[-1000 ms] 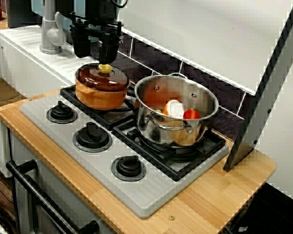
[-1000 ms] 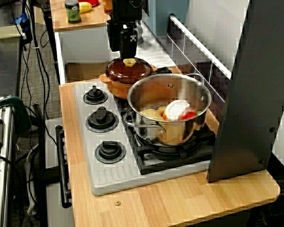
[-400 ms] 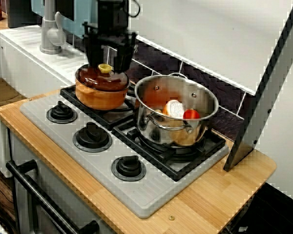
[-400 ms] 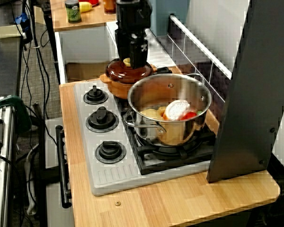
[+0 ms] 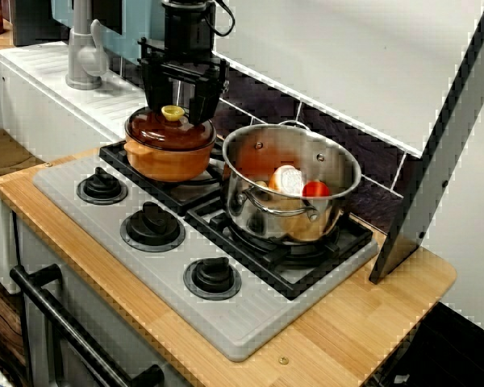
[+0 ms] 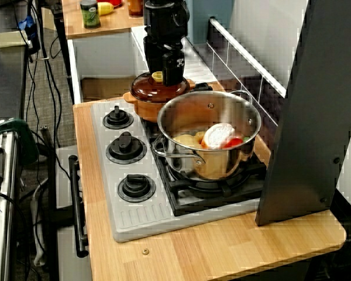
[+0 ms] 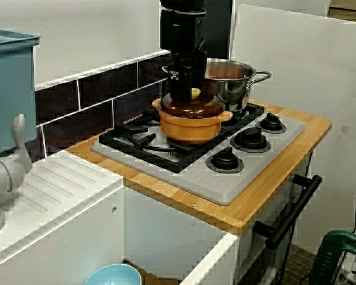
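Note:
In the front view of the stove, my black gripper (image 5: 177, 109) hangs over an orange pot (image 5: 165, 159) on the back-left burner. The pot has a brown lid (image 5: 155, 129) with a yellow knob (image 5: 173, 112). My fingers stand apart on either side of that knob, open, without pinching it. The end-on view shows the gripper (image 6: 165, 71) low over the lid, the knob (image 6: 157, 76) peeking out beside it. From the sink side, the gripper (image 7: 183, 90) hides most of the knob (image 7: 195, 93).
A steel pot (image 5: 290, 214) holding a white-orange piece and a red tomato (image 5: 315, 189) stands right of the orange pot. Three black dials (image 5: 152, 227) line the stove front. A grey faucet (image 5: 84, 50) stands left; a slanted grey panel (image 5: 440, 153) stands right.
The gripper has shifted right and come down, from just above and a little left of the yellow knob to straddling it. Pots and lid have not moved.

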You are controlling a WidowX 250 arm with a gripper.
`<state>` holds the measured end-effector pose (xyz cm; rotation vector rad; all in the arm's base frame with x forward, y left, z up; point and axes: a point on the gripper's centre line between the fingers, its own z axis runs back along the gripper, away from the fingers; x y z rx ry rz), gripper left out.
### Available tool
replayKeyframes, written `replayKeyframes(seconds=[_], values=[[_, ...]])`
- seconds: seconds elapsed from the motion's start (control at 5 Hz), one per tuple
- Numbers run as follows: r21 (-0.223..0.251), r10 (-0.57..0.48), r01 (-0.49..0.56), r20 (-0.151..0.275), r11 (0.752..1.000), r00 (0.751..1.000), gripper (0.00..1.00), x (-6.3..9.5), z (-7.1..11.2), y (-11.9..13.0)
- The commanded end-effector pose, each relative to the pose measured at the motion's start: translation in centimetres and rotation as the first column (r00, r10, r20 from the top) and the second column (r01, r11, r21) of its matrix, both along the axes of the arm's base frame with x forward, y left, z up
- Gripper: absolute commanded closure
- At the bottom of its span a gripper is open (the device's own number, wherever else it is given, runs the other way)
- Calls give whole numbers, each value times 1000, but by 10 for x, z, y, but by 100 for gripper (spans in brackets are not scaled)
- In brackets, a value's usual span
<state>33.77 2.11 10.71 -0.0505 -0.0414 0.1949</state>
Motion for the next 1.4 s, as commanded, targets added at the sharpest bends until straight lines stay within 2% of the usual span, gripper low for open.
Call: replayKeyframes(seconds=[0.0, 0.2, 0.4, 0.6, 0.8, 1.2], values=[[24, -54, 55, -39, 998, 998, 0, -8, 23, 35], [47, -5, 5, -1, 999, 1000, 0, -4, 32, 62], [35, 63, -64, 51, 997, 997, 0, -5, 42, 99], [17, 155, -158, 94, 987, 983, 0, -5, 47, 134], [-23, 156, -154, 76, 988, 985, 0, 1, 47, 137], [-50, 72, -70, 48, 996, 996, 0, 9, 42, 96]])
